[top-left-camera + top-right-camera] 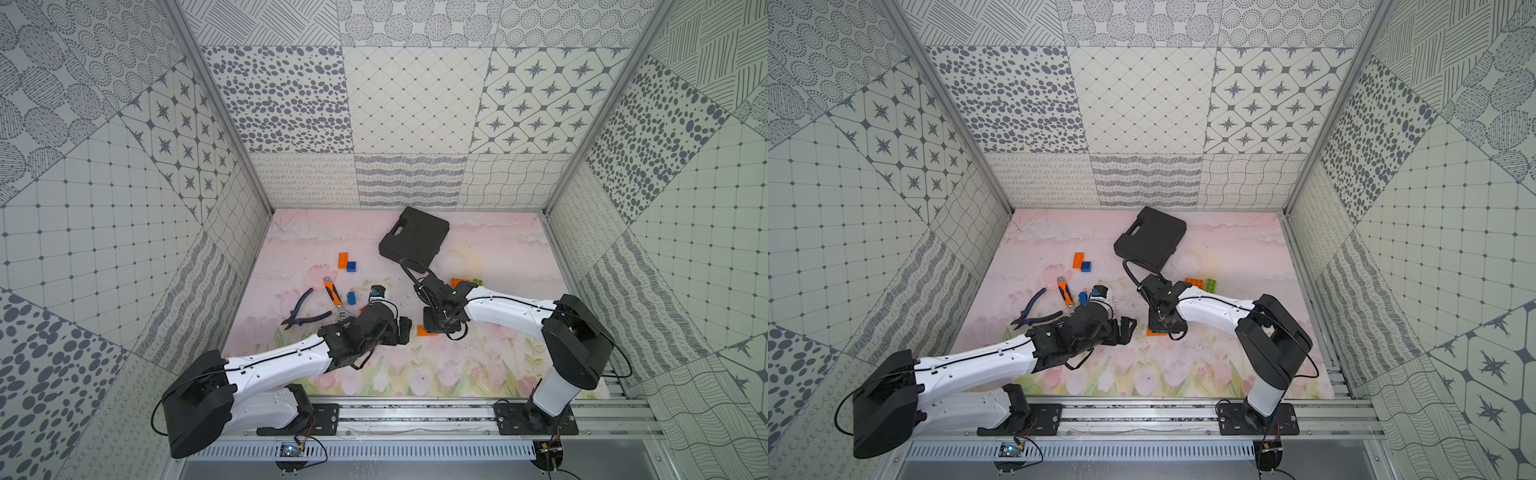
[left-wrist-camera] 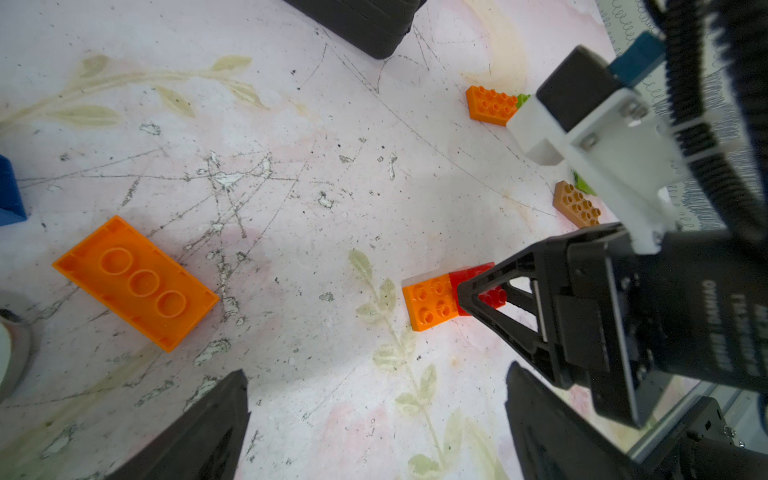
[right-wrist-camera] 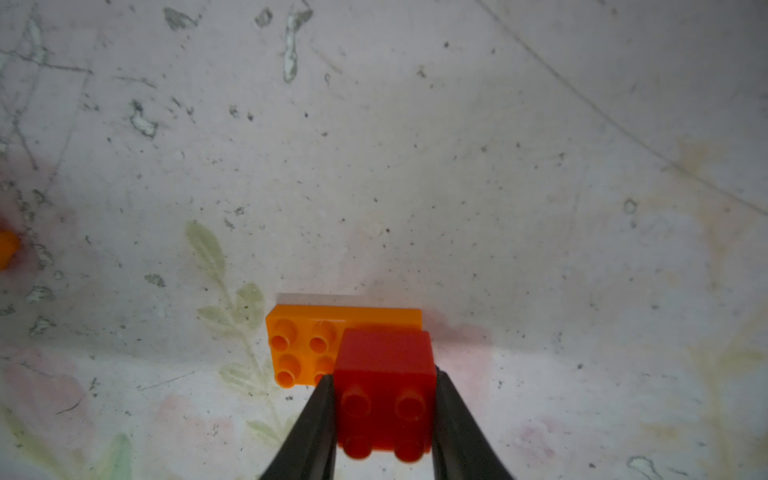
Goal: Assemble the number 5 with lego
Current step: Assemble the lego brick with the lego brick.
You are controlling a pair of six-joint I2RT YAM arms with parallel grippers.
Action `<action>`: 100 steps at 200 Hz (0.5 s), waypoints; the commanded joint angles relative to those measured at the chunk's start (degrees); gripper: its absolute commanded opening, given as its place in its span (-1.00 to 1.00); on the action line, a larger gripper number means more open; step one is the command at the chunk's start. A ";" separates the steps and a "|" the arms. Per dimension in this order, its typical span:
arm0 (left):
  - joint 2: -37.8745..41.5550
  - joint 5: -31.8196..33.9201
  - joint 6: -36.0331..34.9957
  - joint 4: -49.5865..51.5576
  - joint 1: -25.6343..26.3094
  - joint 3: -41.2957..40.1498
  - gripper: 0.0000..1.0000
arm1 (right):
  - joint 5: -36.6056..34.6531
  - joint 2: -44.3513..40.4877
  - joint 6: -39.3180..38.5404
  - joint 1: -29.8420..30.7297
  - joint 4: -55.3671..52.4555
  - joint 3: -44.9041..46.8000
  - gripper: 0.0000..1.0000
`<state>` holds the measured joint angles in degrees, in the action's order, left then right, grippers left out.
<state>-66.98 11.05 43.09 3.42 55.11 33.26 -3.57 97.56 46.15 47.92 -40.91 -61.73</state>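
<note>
While the right gripper (image 3: 384, 376) pinches it, the red brick (image 3: 384, 395) overlaps the orange brick (image 3: 303, 340).

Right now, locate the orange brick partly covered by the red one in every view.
In a top view: the orange brick peeks out beneath the wrist of the right arm.
In a top view: same spot.
Left wrist: lower right of centre.
Right wrist: bottom centre.
Shared landmark: the right gripper, shut on the red brick, beside it everywhere.
</note>
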 commanded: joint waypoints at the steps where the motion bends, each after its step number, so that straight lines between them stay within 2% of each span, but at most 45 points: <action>1: -0.25 0.82 0.27 -2.11 -0.31 -0.06 0.99 | -0.76 2.65 1.23 0.20 -0.10 -0.68 -0.36; 100: -0.17 0.82 0.54 -2.15 -0.73 -0.04 0.99 | 0.34 7.89 -0.13 0.18 -0.91 -1.13 -0.36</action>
<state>-67.07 11.07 43.11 3.20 54.68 33.26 -3.66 100.40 46.09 47.92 -42.59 -64.16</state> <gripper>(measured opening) 0.996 0.363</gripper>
